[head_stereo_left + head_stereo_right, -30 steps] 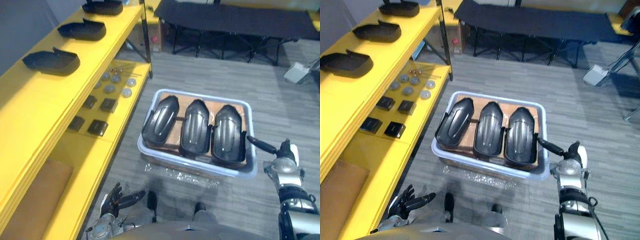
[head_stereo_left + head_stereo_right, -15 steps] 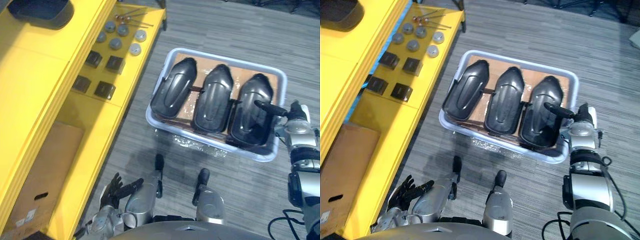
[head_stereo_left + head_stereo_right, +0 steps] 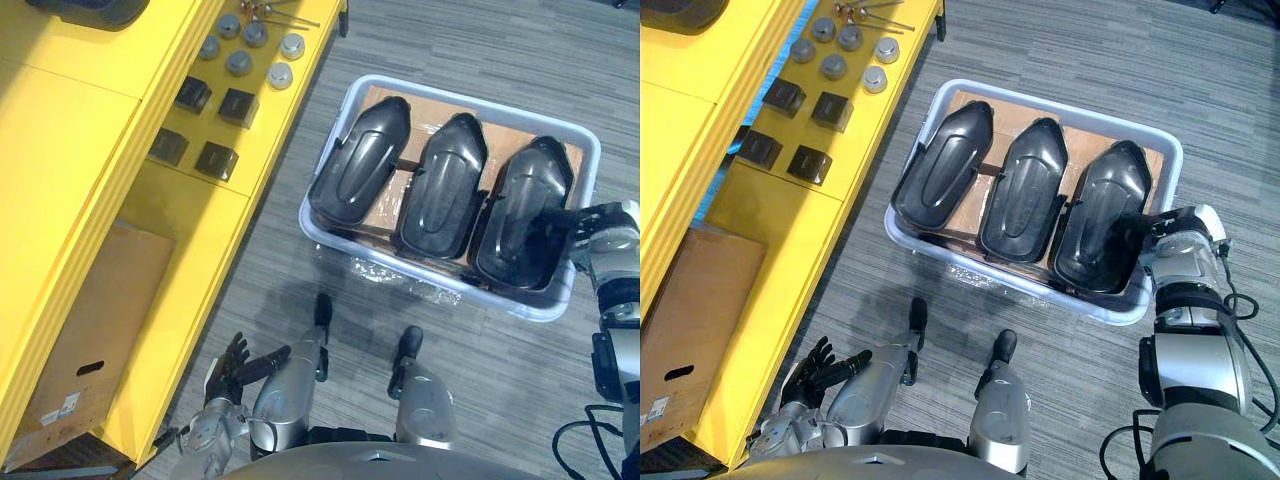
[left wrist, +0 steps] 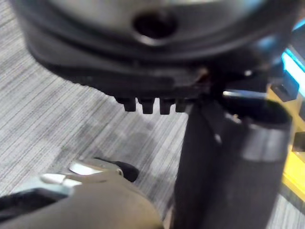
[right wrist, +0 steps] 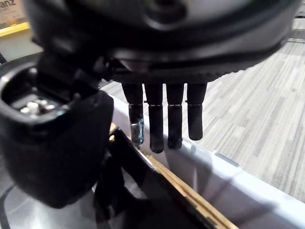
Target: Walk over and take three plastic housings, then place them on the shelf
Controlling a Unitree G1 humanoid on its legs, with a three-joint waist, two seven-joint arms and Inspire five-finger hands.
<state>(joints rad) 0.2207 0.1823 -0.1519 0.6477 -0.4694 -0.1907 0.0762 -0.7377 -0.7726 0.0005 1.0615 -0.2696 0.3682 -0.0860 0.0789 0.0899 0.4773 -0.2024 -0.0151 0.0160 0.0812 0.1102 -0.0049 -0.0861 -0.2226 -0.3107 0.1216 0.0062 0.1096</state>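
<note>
R hand (image 3: 572,222) moved in at rightmost housing (image 3: 522,205) in bin (image 3: 432,284), fingers half bent, closing; L hand (image 3: 232,366) low, relaxed open.

At your 7 o'clock, note the left hand (image 3: 237,362): dark with a white panel on the back, mounted on a silver-grey wrist (image 3: 203,441). At 3 o'clock, the right hand (image 3: 1137,232) is likewise dark; black bands ring its silver-grey forearm (image 3: 1185,268).

Workshop or assembly area: yellow shelf (image 3: 70,150) with small parts (image 3: 239,63), bin (image 3: 345,240) of black housings (image 3: 445,195), grey floor (image 3: 480,40).
</note>
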